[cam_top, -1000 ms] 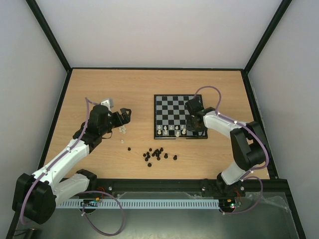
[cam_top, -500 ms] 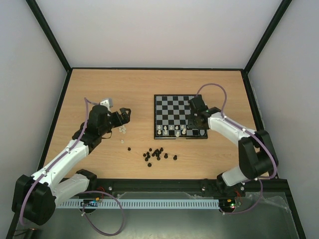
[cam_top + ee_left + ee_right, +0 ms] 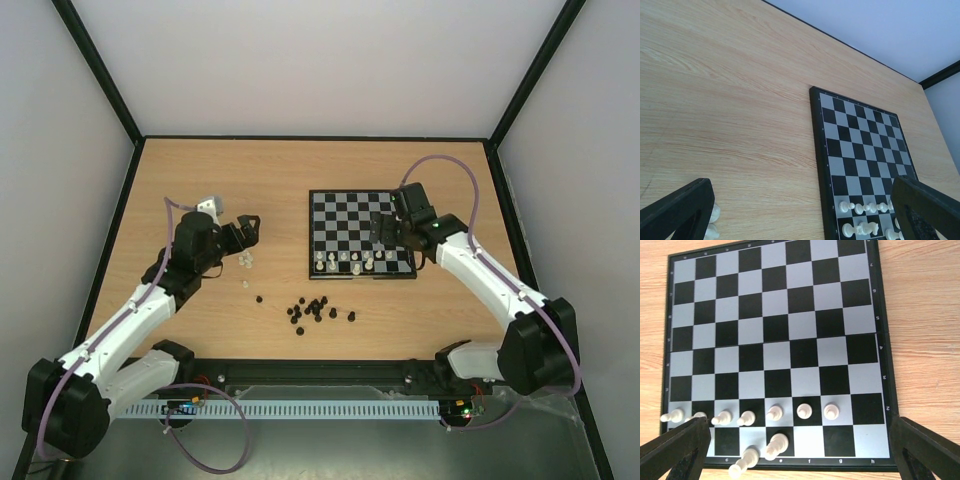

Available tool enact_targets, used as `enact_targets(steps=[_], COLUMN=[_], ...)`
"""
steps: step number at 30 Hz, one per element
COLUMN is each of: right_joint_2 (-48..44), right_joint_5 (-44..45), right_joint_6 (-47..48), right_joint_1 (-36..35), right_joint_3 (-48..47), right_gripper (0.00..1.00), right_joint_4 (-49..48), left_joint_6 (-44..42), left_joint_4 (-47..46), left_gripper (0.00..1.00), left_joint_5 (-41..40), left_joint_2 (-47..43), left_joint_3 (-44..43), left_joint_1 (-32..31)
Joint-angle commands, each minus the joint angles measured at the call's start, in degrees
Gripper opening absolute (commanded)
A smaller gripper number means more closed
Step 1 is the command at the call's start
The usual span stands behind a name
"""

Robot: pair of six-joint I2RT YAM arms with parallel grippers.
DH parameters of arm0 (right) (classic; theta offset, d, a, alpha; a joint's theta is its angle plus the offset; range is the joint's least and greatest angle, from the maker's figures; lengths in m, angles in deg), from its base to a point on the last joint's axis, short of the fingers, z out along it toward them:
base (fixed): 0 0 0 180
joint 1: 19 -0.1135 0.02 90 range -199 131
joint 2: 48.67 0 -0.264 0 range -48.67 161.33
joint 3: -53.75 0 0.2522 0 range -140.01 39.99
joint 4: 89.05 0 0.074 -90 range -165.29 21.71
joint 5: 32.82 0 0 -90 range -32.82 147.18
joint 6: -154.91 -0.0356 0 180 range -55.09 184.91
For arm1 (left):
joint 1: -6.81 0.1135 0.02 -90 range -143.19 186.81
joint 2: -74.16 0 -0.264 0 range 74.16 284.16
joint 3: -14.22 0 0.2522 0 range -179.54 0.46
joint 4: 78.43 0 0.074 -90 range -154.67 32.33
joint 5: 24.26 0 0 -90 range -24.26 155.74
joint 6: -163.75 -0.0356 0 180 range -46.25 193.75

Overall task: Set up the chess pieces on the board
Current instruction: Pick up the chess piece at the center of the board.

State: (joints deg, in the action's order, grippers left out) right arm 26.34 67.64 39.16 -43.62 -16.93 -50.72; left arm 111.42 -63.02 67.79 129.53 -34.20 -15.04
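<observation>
**Both grippers open, white pieces on the board's near rows**

The wooden table [image 3: 200, 180] is framed by a thin dark rim. The board [image 3: 360, 235] lies flat right of centre, with a strip of bare wood between it and the right rim and a wider stretch of wood to its left and beyond it.

The right gripper [image 3: 385, 230] hangs over the board's near right part with its jaws spread wide and nothing between them. The left gripper [image 3: 250, 228] hangs over the wood left of the board, jaws likewise apart and gripping nothing.

The overhead view alone shows a scatter of black pieces [image 3: 315, 308] on the wood just in front of the board. A few stray white pieces [image 3: 246, 260] lie just beside the left gripper. The left wrist camera catches those against its own left finger [image 3: 677, 210].

The white pieces [image 3: 774, 413] read best from the right wrist camera. There is a row of pawns on the second rank, seven I think, though one is half hidden behind a finger [image 3: 680, 447]. Four taller pieces stand in the nearest row.

Small letters e, f, g, h run along the board's near border there, and digits 2 to 5 run up its right border.
</observation>
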Motion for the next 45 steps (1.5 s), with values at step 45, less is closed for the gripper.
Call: enact_targets(steps=[45], right_joint_2=[3.12], right_joint_5=[-15.24], right_joint_6=[-9.13], right_joint_1=[-9.66], right_joint_3=[-17.43], right_gripper=[0.99], right_joint_4=[5.56], left_joint_6=[0.43], left_joint_4=[1.24], left_gripper=[1.00], left_joint_5=[-1.71], left_joint_2=[-8.20], left_joint_3=[-0.26], left_joint_1=[-0.13])
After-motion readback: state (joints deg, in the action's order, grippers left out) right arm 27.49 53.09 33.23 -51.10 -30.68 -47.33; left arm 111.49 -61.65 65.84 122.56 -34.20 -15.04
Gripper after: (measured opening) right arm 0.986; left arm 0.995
